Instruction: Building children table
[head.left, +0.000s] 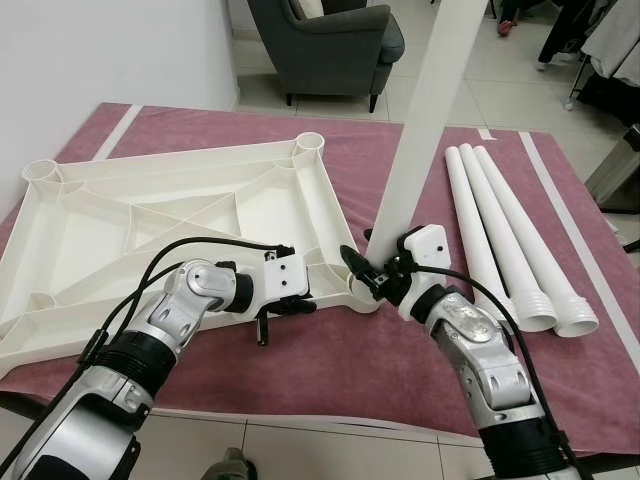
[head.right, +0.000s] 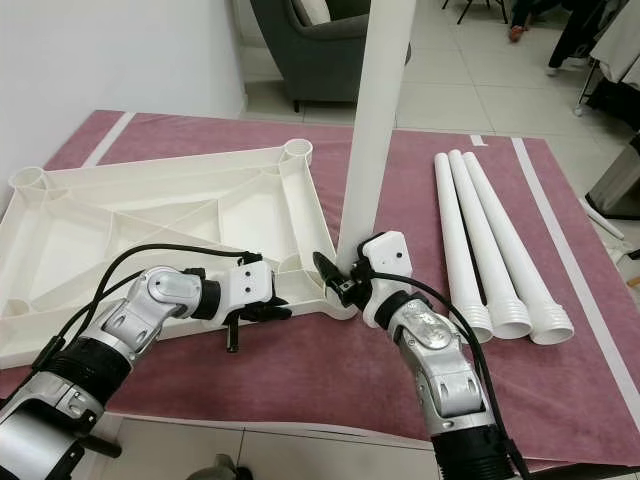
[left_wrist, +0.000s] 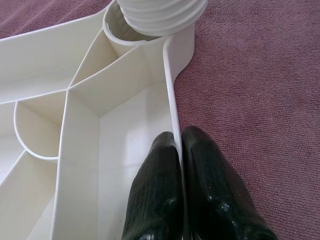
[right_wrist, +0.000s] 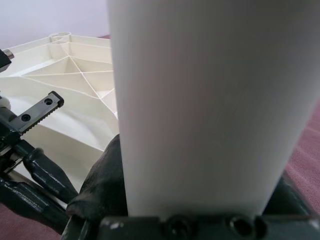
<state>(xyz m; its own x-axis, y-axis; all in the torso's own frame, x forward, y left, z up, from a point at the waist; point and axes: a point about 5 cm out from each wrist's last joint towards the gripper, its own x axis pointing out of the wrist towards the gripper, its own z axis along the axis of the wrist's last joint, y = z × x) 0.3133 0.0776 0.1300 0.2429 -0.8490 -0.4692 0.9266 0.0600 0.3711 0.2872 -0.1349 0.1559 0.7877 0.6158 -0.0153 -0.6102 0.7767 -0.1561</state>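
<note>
While three legs (head.left: 500, 235) lie loose, right pincer (head.left: 372, 272) clamps one leg (head.left: 425, 110); left pincer (left_wrist: 179, 165) pinches tabletop (head.left: 150, 220) rim.

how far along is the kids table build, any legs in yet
Done: none visibly seated. The white tabletop lies underside up on the maroon mat.

In hand: the right gripper holds the first leg upright at the near corner socket, threaded end still above it; the left gripper pinches the tabletop's rim.

Left: three legs lying beside it, three sockets open.

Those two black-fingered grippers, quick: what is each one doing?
Left gripper: shut on the white plastic tabletop's rim.
Right gripper: shut on the upright white table leg.
</note>
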